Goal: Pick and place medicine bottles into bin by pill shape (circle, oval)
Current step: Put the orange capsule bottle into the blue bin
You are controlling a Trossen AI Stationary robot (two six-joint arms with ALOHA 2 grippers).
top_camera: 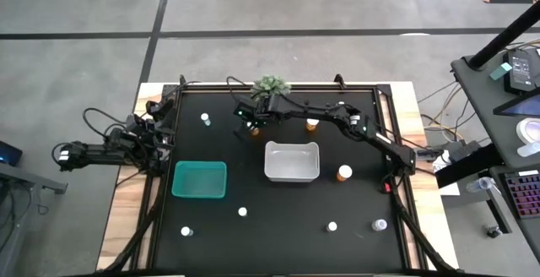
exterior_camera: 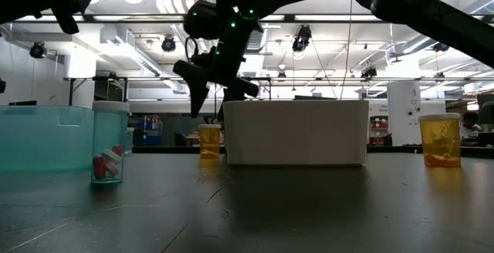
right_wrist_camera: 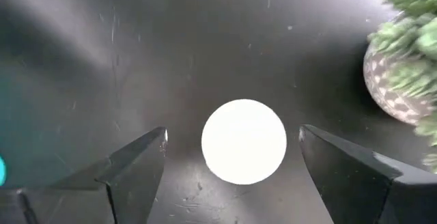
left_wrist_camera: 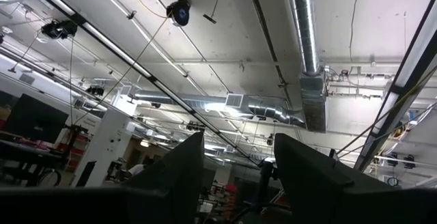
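Observation:
My right gripper (top_camera: 251, 123) is open and points down over an amber bottle with a round white cap (right_wrist_camera: 244, 141), near the table's far edge. Its fingers (right_wrist_camera: 136, 173) stand on either side of the cap without touching it. In the low view the gripper (exterior_camera: 214, 97) hangs above this bottle (exterior_camera: 209, 141), which stands upright on the table. Other bottles stand about: amber ones (top_camera: 312, 125) (top_camera: 344, 174) and white-capped ones (top_camera: 206, 120) (top_camera: 243, 212) (top_camera: 332, 225). My left gripper (left_wrist_camera: 239, 183) is open and empty, at the table's left edge (top_camera: 159, 135), facing the ceiling.
A teal bin (top_camera: 199, 180) and a white bin (top_camera: 292, 160) stand mid-table. A green spiky plant in a patterned pot (top_camera: 271, 85) stands at the far edge, close beside my right gripper. A clear bottle with red and white pills (exterior_camera: 109, 141) stands near the teal bin.

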